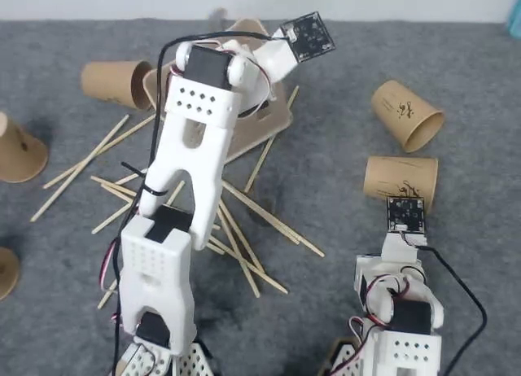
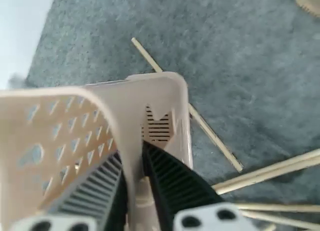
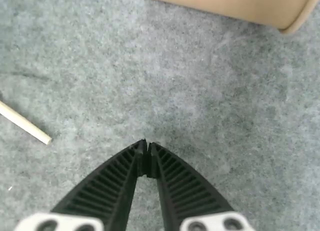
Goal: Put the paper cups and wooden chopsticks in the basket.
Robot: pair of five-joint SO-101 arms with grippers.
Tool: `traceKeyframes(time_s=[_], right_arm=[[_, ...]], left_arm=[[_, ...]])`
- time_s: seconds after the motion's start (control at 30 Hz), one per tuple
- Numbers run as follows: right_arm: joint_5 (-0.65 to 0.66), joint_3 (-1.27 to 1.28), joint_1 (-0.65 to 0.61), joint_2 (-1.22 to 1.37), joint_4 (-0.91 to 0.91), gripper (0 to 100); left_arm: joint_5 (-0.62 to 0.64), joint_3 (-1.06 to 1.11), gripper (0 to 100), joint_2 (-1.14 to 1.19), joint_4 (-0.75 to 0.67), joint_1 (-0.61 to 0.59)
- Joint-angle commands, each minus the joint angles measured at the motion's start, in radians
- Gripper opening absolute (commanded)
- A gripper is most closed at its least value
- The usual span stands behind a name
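While the left tool is clamped on one wall of the beige basket (a perforated one), the right tool is pressed together, holding nothing, above the grey surface. Wooden chopsticks lie scattered just beside the basket. One paper cup lies on its side near the basket, and four more cups lie well apart from it.

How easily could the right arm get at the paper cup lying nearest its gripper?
Probably yes: the right gripper is shut and empty, the paper cup lies on its side just ahead, and only bare carpet lies between them. It would have to open first.
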Motion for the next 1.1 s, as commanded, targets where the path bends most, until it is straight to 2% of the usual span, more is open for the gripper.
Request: traceKeyframes(time_s=[0.0,0.17,0.43,0.6,0.77,0.87,0.93,1.07], right_arm=[[0.014,-0.026,0.016,0.005,0.002,0.6],[0.014,-0.014,0.016,0.005,-0.001,0.6],[0.014,-0.014,0.016,0.005,-0.001,0.6],[0.014,-0.014,0.016,0.005,-0.001,0.6],[0.014,-0.014,0.016,0.005,-0.001,0.6],[0.014,-0.014,0.016,0.005,-0.001,0.6],[0.014,-0.014,0.016,0.005,-0.001,0.6],[0.014,-0.014,0.016,0.005,-0.001,0.6]], left_arm=[[0.017,-0.007,11,-0.094,-0.021,-0.018],[0.034,-0.099,29,-0.094,-0.002,-0.018],[0.058,-0.251,30,-0.095,0.035,-0.034],[0.305,-0.321,30,-0.095,0.035,-0.094],[0.732,-0.328,25,-0.095,0.035,-0.230],[0.925,-0.297,20,-0.095,0.037,-0.339],[0.988,-0.251,18,-0.095,0.037,-0.400],[0.999,-0.160,18,-0.097,0.037,-0.471]])
